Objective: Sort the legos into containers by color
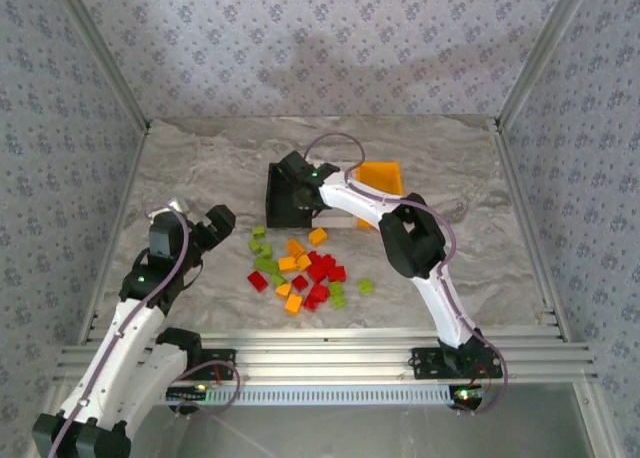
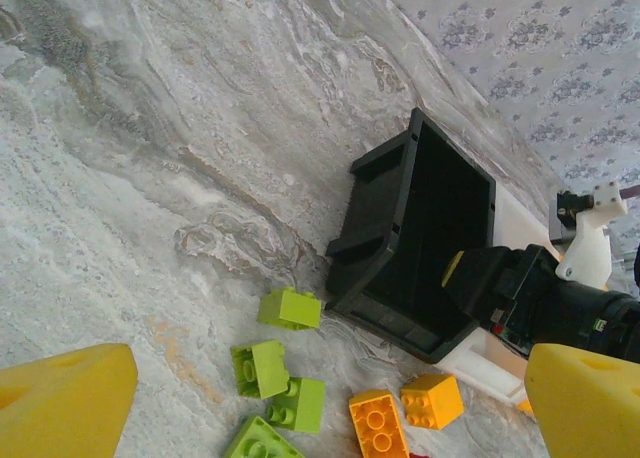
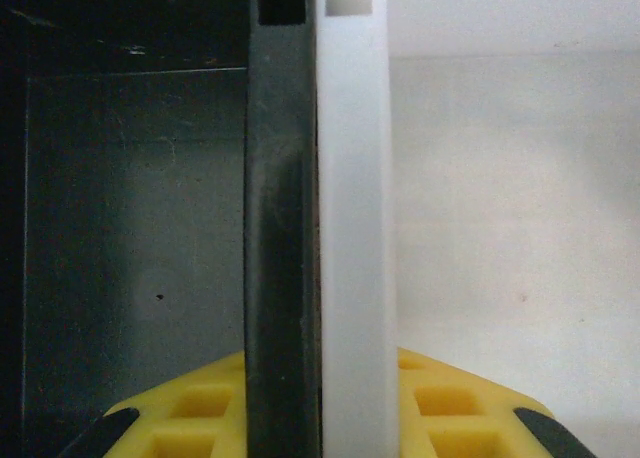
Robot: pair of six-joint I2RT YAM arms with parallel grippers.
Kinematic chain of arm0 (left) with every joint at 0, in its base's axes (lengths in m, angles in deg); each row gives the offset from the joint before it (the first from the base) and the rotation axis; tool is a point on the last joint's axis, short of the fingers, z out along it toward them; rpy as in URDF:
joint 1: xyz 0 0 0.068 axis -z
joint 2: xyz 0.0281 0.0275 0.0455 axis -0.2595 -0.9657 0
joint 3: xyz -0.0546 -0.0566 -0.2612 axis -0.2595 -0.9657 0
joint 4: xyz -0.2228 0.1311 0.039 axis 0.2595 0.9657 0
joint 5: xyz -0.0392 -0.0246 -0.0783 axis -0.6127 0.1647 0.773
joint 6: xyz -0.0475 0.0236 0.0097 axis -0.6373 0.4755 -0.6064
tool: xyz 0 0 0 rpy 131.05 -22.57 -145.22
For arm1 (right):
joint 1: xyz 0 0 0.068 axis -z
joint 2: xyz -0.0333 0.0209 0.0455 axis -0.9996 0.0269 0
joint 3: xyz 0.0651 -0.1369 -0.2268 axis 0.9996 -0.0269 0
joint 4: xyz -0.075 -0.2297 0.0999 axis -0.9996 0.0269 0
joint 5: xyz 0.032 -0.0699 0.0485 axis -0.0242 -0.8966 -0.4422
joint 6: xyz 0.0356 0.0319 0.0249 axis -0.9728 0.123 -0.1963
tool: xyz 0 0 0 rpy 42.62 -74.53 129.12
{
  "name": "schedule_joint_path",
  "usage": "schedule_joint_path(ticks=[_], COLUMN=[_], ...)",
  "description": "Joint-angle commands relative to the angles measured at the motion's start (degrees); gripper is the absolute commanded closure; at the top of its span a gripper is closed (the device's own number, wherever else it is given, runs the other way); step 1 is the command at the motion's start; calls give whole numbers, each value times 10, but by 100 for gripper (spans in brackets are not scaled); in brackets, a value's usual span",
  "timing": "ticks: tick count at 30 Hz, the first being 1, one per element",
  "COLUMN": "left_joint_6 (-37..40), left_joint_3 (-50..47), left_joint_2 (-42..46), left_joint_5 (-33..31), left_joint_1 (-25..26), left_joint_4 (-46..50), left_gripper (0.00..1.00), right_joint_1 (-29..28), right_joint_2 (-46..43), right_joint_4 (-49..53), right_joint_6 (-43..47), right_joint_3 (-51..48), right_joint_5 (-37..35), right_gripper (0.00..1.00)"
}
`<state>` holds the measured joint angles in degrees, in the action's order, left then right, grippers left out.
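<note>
Grey-veined marble pattern covers the surface [image 1: 180, 158], which ends at papered walls on the far, left and right sides and at a ribbed aluminium rail [image 1: 330, 363] along the near edge. The containers [image 1: 335, 218] sit just past mid-surface in a joined row: black bin [image 1: 281, 206] on the left, white bin [image 1: 338, 219] in the middle under the right arm, orange bin [image 1: 385, 178] on the right. Broad bare marble lies behind the row and to either side of it.

The legos [image 1: 300, 268] lie in a loose cluster just in front of the bins, red, orange and green mixed. One green brick [image 1: 366, 286] sits apart on the right, and a red brick [image 1: 257, 281] marks the left fringe. From the left wrist, the green bricks [image 2: 262, 368] lie close to the black bin's near corner, with two orange ones [image 2: 432, 398] beside them.

The left gripper [image 1: 212, 222] hangs left of the cluster with its yellow fingers [image 2: 60, 403] spread wide, with bare marble between it and the bricks. The right gripper [image 1: 300, 181] straddles the shared wall of the black and white bins. From its own wrist, one yellow finger [image 3: 190, 408] sits on each side, pressed up to that double wall with no gap visible.
</note>
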<state>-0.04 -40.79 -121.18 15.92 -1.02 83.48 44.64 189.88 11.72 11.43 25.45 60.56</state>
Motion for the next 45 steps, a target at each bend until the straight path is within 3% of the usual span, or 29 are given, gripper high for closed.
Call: schedule_joint_path(ticks=[1,5,8,16,20,23,28,34,35,36,45], left_joint_6=[7,9,10,16,25,26,33,37,38,38,20], left_joint_3=[-5,-4,-4,9,20,27,41,62,59,55,22], left_joint_2=[6,5,5,-1,-9,-19,-41,-75,-79,-80,-76], left_joint_5=[-9,-6,-3,12,20,34,44,55,59,63,75], left_joint_1=[3,3,3,3,3,3,14,20,21,21,23], left_joint_4=[14,15,13,11,9,0,-5,74,76,74,45], left_gripper=[1,0,1,1,0,1,1,0,1,0,1], right_joint_1=[-8,-10,-12,-16,-18,-19,-23,-25,-26,-27,-78], right_joint_2=[22,18,8,-49,-102,-157,-263,-420,-444,-457,-449], right_joint_4=[40,48,30,-28,-59,-70,-49,23,31,44,42], right_joint_6=[-26,-27,-23,7,16,19,33,25,31,34,34], right_joint_3=[14,3,-14,-47,-76,-117,-227,-432,-461,-479,-577], right_joint_5=[22,26,30,37,41,44,35,14,23,33,109], right_gripper=[100,97,83,60,45,40,33,30,25,19,23])
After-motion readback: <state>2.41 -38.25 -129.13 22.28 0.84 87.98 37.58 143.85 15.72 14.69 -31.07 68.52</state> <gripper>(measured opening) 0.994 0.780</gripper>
